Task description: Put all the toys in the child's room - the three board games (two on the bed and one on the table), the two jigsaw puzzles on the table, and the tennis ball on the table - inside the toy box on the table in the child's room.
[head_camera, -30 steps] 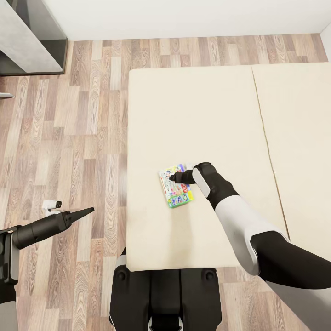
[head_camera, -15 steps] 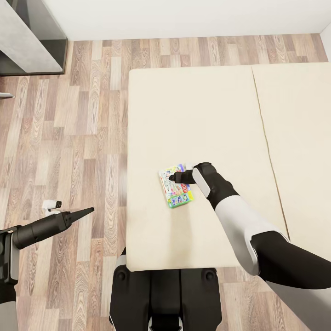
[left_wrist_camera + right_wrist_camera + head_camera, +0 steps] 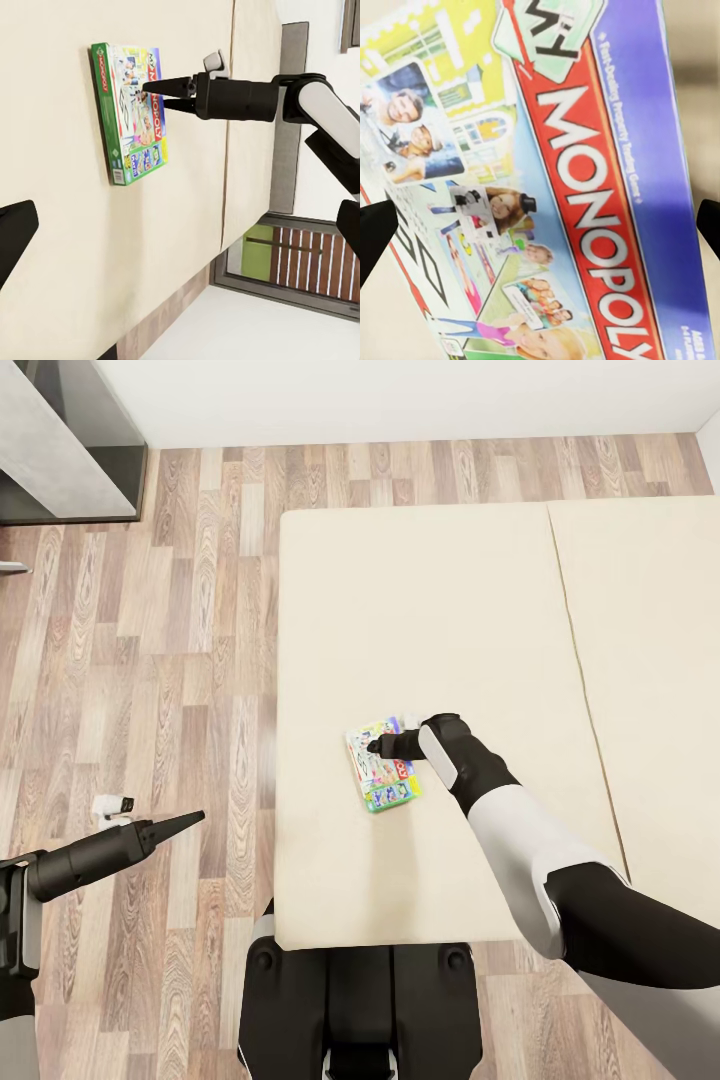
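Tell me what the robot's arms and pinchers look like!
Both arms are smooth tubes in white and black. The right arm is white in the middle and black by the shoulder and wrist. The right gripper has two thin black pointy fingers on a black barrel. The left gripper is black and pointy too, on a dark wrist.

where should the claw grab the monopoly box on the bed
Probably across its narrow width, coming straight down: the Monopoly box lies flat on the bed, so only its thin long edges offer purchase. The right claw already sits above it, fingers wide apart.
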